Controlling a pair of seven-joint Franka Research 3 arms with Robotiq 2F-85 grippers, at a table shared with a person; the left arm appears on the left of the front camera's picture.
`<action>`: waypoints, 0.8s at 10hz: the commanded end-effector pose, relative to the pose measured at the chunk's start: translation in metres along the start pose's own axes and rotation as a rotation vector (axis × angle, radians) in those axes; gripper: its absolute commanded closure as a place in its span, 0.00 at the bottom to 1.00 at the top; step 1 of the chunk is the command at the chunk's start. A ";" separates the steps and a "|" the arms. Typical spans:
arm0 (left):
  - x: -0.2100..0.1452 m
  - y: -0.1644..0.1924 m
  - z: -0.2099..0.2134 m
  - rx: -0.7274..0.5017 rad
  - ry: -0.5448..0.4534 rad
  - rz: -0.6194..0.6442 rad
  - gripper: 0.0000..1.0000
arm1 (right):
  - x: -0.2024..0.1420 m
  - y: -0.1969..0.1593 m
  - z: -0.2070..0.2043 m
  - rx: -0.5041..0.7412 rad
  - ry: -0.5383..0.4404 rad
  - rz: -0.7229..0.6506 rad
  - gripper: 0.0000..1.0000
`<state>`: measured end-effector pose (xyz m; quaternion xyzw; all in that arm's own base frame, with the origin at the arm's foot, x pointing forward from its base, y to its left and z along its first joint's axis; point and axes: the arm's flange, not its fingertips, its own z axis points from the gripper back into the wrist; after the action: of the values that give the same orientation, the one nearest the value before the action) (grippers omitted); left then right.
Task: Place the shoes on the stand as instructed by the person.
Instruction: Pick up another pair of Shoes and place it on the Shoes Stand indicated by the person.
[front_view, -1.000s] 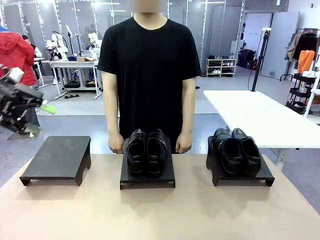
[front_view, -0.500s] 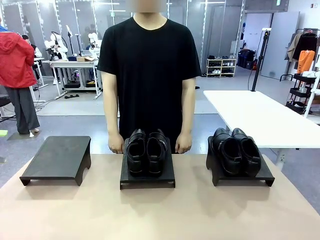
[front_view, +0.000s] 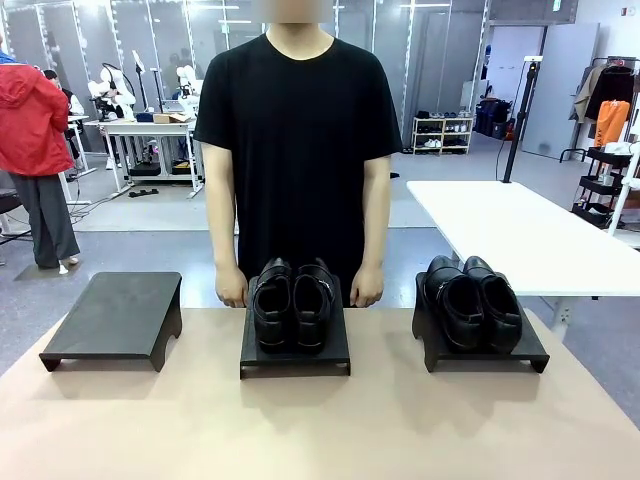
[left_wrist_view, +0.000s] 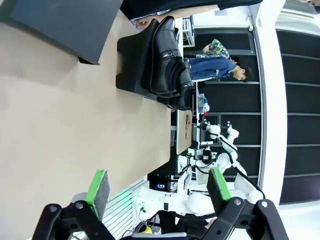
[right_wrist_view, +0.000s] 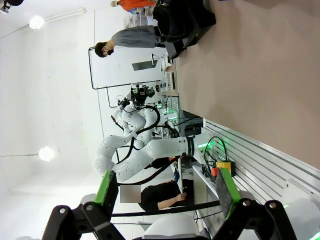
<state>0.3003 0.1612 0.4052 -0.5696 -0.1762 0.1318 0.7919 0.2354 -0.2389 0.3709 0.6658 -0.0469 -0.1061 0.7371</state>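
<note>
Across the table stands the person (front_view: 298, 150) in a black T-shirt, a hand (front_view: 232, 291) resting on each side of the middle stand (front_view: 295, 358). On that stand sits the shoe pair with the metal strap ornament (front_view: 293, 303). The plain pair (front_view: 471, 300) rests on the right stand (front_view: 487, 356). The left stand (front_view: 112, 316) is bare. My left gripper (left_wrist_view: 157, 192) is open above the table's near side, with the ornamented shoes (left_wrist_view: 166, 57) far ahead of it. My right gripper (right_wrist_view: 165, 195) is open and holds nothing; a black pair (right_wrist_view: 175, 17) on its stand lies far off.
The tan tabletop (front_view: 320, 420) stretches wide in front of the three stands. A white table (front_view: 520, 235) stands behind at the right. A figure in a red jacket (front_view: 35, 130) is far back at the left.
One second ago my left gripper showed at the left edge of the front view; it has since drawn out of that picture. The person and the shoes have not moved.
</note>
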 end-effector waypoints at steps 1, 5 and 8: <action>0.001 -0.010 0.001 -0.044 -0.020 -0.024 0.00 | -0.002 0.001 0.001 0.002 0.005 0.010 0.00; 0.001 -0.010 0.001 -0.044 -0.020 -0.024 0.00 | -0.002 0.001 0.001 0.002 0.005 0.010 0.00; 0.001 -0.010 0.001 -0.044 -0.020 -0.024 0.00 | -0.002 0.001 0.001 0.002 0.005 0.010 0.00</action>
<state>0.3016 0.1597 0.4122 -0.5774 -0.1870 0.1312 0.7839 0.2354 -0.2389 0.3709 0.6658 -0.0469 -0.1061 0.7371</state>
